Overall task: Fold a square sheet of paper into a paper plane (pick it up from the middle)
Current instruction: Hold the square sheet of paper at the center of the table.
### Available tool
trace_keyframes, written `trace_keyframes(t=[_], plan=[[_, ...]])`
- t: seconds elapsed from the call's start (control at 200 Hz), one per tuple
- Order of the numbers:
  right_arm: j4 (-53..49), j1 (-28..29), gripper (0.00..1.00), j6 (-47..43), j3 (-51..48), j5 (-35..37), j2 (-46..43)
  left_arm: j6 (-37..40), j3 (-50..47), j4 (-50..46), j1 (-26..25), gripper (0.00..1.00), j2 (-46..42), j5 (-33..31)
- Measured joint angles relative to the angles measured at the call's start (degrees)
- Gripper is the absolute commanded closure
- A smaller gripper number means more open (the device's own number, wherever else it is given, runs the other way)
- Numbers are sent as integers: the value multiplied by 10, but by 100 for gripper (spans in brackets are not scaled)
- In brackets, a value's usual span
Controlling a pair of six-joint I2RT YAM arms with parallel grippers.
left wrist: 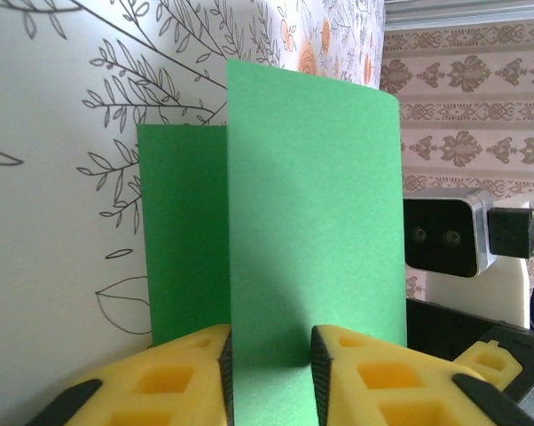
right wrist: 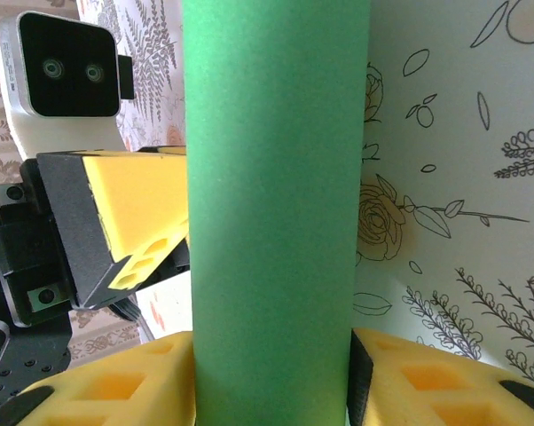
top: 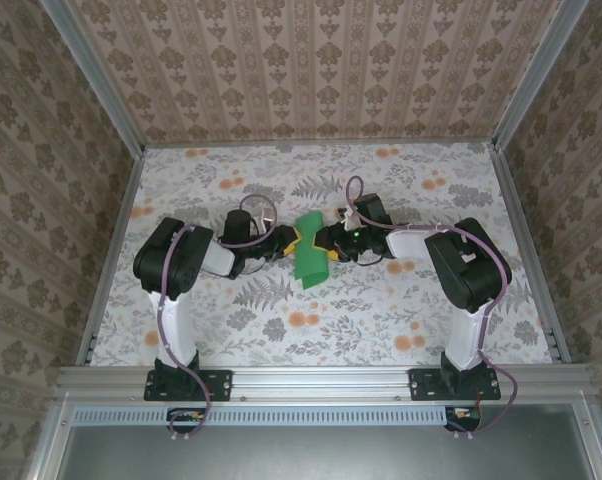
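You've got both arms meeting over the middle of the table (top: 401,310), and the square sheet of paper (top: 312,262) sits right between them, bright green against the floral cloth. From above it pinches in narrow where the two grippers meet and flares wider on the near side. The left gripper (top: 288,244) comes in from the left, the right gripper (top: 327,240) from the right, nearly nose to nose. In your left wrist view the jaws are drawn in narrow on the sheet, with the yellow fingers (left wrist: 192,359) still closing on a green panel and a second layer showing just behind it on the left. In the right wrist view the paper runs as a tall, gently bowed green band, and the fingers (right wrist: 409,368) there bear on both of its sides: a moderate gap, full of paper. The other arm's wrist camera (right wrist: 67,67) looks back at you from the upper left.
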Motion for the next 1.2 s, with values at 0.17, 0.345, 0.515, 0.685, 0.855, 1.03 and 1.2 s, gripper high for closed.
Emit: trace_keyframes(t=[0.17, 0.345, 0.515, 0.685, 0.855, 1.03, 1.2], plan=[[-7, 0, 49, -3, 0, 1, 0, 4, 0, -3, -1, 89, 0, 1], [-42, -2, 40, -22, 0, 11, 0, 8, 0, -13, -5, 95, -2, -1], [-90, -6, 30, -53, 2, 33, -12, 32, 0, -55, -20, 96, -25, -14], [-145, -14, 23, -89, 5, 60, -42, 68, 0, -123, -45, 96, -68, -44], [-186, -21, 26, -120, 17, 78, -49, 90, 1, -174, -74, 96, -92, -82], [-214, -22, 34, -136, 21, 78, -48, 96, 0, -200, -86, 96, -94, -112], [-228, -21, 40, -142, 28, 78, -37, 105, 1, -223, -86, 95, -94, -127]])
